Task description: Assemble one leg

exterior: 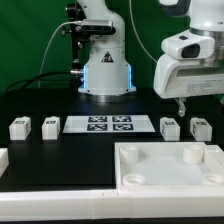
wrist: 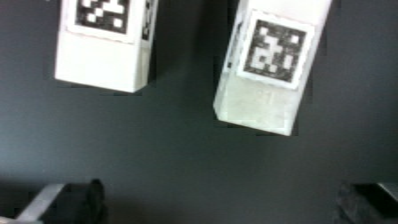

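Four legs (exterior: 170, 127) on black table (exterior: 60, 165), green backdrop (exterior: 30, 40), tool (wrist: 217, 203) spread wide above two.

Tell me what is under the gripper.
Bare black table shows between the open fingers. Near it lie one leg and a second leg, tags facing up. Whatever is beneath them is covered.

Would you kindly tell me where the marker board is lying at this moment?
In the exterior view the marker board lies flat mid-row on the table, between one leg on that view's left and another leg on its right.
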Tool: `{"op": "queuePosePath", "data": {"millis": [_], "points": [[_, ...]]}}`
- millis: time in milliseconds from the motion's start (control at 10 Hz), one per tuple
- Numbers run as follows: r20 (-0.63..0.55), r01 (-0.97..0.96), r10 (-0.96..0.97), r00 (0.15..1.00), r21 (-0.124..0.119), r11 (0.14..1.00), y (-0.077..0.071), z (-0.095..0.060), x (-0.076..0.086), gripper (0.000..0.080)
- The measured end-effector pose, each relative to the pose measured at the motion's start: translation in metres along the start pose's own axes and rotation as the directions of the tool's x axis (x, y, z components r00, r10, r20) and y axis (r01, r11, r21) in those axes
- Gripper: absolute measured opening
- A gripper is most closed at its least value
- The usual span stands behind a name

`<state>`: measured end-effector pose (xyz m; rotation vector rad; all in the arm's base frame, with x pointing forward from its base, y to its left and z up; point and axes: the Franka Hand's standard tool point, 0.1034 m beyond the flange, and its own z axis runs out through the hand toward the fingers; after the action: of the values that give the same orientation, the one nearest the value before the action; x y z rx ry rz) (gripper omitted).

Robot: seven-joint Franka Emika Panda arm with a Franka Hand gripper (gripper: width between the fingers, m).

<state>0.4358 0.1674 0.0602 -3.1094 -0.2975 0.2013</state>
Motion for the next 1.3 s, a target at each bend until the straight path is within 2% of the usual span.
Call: {"op": "queuePosePath", "data": {"millis": [200, 400, 500, 600, 1100, 1200, 1300], "points": [[0.162, -0.075, 0.077, 0.984, -0.014, 0.997, 0.001, 0.007, -0.018, 0.0649], [0.368, -0.089, 0.102, 0.924, -0.053, 0.995, -0.006, 0.008, -0.021, 0.0649], [0.350, -0.133, 0.145, 0.925, -0.058, 0.989, -0.011, 0.011, -0.015, 0.0649], [0.352, -0.163, 0.176, 0.919, -0.067, 0.984, -0.013, 0.012, -0.017, 0.0649], [0.393, -0.161, 0.176, 0.902, -0.073, 0.984, -0.016, 0.024, -0.022, 0.0649], [0.514, -0.149, 0.173, 0.840, -0.088, 0.985, -0.015, 0.024, -0.033, 0.0649], [0.575, -0.148, 0.175, 0.799, -0.095, 0.985, -0.015, 0.027, -0.027, 0.0649]]}}
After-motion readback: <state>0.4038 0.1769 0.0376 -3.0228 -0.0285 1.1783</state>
